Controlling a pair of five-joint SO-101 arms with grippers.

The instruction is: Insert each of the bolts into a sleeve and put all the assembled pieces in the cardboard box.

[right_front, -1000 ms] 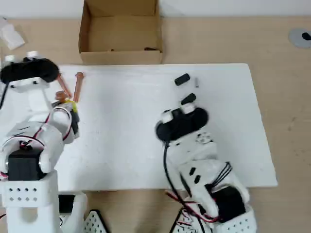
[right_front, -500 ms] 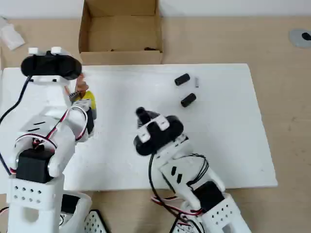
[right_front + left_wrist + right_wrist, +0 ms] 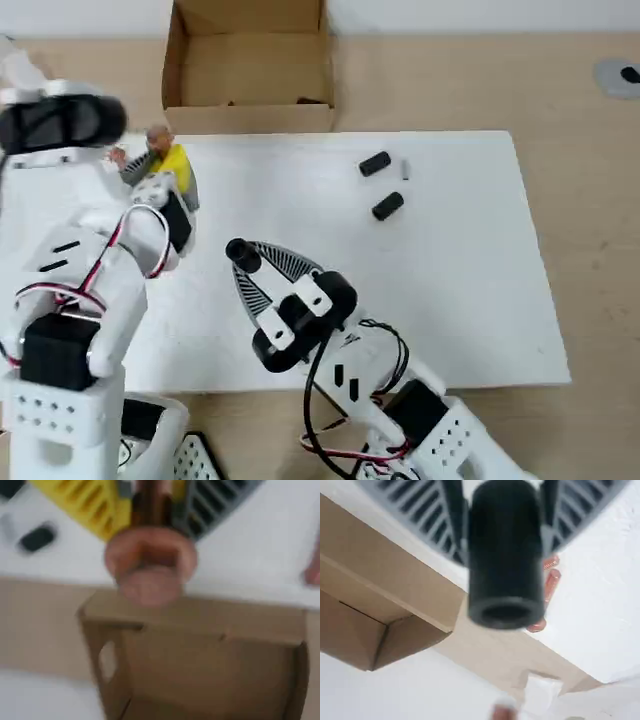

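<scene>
My left gripper (image 3: 152, 165), with one yellow and one grey jaw, is shut on a copper bolt (image 3: 156, 136) at the white mat's far left corner, just before the cardboard box (image 3: 250, 120). The left wrist view has the bolt (image 3: 150, 565) head-on between the jaws of the left gripper (image 3: 152, 502), the box (image 3: 200, 630) beyond it. My right gripper (image 3: 243, 258) is shut on a black sleeve (image 3: 241, 251) over the mat's left middle, pointing toward the left arm. In the right wrist view the sleeve (image 3: 505, 560) shows its open end, held by the right gripper (image 3: 505, 505).
Two loose black sleeves (image 3: 374, 163) (image 3: 387, 206) and a small grey piece (image 3: 405, 170) lie on the white mat (image 3: 450, 300) at the back right. More copper bolts (image 3: 547, 587) lie near the left arm. A grey disc (image 3: 618, 76) sits at the table's far right.
The right gripper has carried a sleeve from the back right toward the left. The left gripper has lifted a bolt off the mat and tilted it up near the box.
</scene>
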